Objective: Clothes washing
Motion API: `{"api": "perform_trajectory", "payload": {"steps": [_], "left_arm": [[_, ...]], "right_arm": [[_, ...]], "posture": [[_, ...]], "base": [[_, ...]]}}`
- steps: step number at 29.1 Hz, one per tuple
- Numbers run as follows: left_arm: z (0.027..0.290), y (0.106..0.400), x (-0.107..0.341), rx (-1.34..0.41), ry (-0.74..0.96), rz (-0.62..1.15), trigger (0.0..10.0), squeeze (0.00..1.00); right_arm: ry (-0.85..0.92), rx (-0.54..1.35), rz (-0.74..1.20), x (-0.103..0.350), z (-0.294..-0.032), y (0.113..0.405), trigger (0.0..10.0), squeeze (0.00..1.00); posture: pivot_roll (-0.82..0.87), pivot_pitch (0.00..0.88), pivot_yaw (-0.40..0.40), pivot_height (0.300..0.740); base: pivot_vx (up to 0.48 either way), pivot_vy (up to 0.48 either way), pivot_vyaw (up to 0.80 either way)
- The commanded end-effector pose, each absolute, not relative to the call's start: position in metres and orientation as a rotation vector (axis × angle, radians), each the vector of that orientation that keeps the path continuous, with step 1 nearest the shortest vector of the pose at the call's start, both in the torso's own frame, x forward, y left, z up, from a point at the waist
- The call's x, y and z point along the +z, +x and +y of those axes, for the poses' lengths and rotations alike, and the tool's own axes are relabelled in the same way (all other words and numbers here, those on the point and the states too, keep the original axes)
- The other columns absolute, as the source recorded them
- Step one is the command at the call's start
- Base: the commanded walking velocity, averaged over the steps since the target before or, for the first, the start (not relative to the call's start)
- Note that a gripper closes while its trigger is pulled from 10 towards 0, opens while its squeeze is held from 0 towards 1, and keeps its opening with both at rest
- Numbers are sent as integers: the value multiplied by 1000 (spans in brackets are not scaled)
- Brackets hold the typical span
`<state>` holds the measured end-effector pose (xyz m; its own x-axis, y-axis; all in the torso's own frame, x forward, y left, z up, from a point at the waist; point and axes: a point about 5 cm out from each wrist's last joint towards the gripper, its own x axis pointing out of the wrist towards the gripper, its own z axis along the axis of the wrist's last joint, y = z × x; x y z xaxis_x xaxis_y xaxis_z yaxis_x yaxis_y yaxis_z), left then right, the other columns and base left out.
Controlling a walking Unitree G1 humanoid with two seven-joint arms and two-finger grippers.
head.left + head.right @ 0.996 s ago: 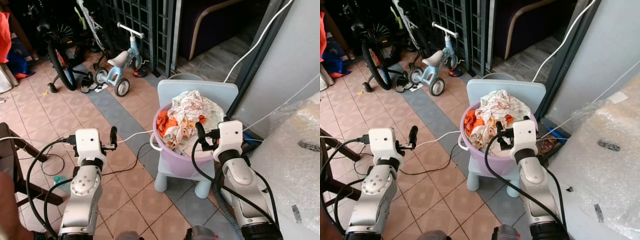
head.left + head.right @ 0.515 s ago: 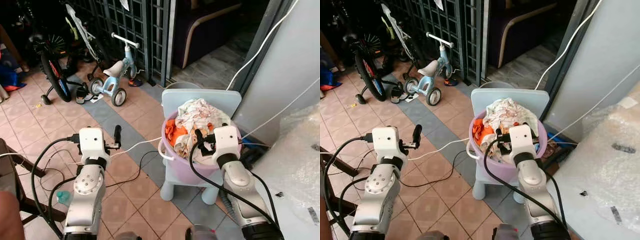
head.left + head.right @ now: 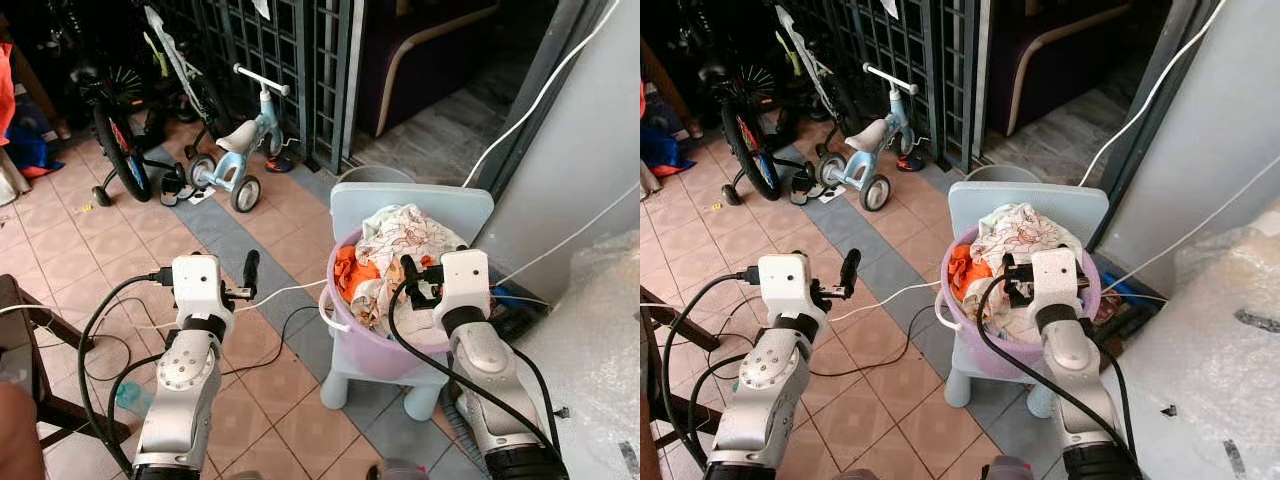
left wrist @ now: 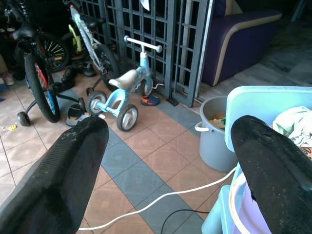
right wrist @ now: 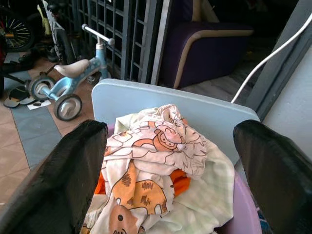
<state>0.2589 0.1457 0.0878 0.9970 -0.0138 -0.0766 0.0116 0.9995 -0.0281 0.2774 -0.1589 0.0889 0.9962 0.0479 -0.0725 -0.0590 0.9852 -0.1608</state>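
Note:
A purple basin point(image 3: 343, 328) heaped with clothes point(image 3: 402, 234) stands on a light-blue child's chair point(image 3: 412, 203). The top garment is white with orange animal prints point(image 5: 156, 146), and an orange piece point(image 3: 349, 272) lies at the basin's left side. My right gripper point(image 3: 410, 274) is raised at the basin's near rim, pointing at the heap; its fingers point(image 5: 68, 180) are spread wide and it is open and empty. My left gripper point(image 3: 249, 274) is held up over the tiled floor to the left of the chair. It is open too, with nothing between its fingers point(image 4: 63, 180).
A grey bucket point(image 4: 213, 132) sits behind the chair. A blue tricycle point(image 3: 238, 150) and a bicycle point(image 3: 118, 125) stand by the metal grille point(image 3: 290, 50). A white cable point(image 3: 285, 291) crosses the floor. Bubble-wrapped bulk point(image 3: 600, 340) is at the right, dark furniture point(image 3: 20, 330) at the left.
The whole picture has shifted a little, so the camera has moved. Both arms keep the same raised pose with open fingers, and the basin and clothes lie as before.

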Motion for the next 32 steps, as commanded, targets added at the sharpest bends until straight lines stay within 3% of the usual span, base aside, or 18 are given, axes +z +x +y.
{"api": "perform_trajectory", "payload": {"steps": [1, 8, 17, 20, 27, 32], "left_arm": [[141, 261, 88, -37, -39, 79, 10000, 0], [139, 261, 85, -29, -28, 102, 10000, 0], [142, 260, 86, -5, 8, 101, 10000, 0], [141, 261, 86, -26, -25, 98, 10000, 0], [140, 263, 87, -22, -21, 96, 10000, 0], [141, 262, 86, -12, -24, 105, 10000, 0]], "right_arm": [[-165, 38, 58, 92, -165, 278, 10000, 0], [-175, 44, 53, 93, -164, 279, 10000, 0], [-186, 13, 72, 91, -168, 282, 10000, 0], [-187, 14, 66, 92, -168, 283, 10000, 0], [-191, 16, 59, 93, -167, 285, 10000, 0], [-194, 19, 67, 90, -166, 283, 10000, 0]], "posture": [[-13, 61, 37, 740], [-15, 62, 39, 740], [-7, 58, 33, 740], [-6, 54, 32, 740], [-7, 51, 36, 740], [-8, 52, 37, 740]], "base": [[480, 0, 0], [457, 0, 0], [0, 0, -100], [0, -379, -800], [0, -477, 0], [0, -55, 0]]}}
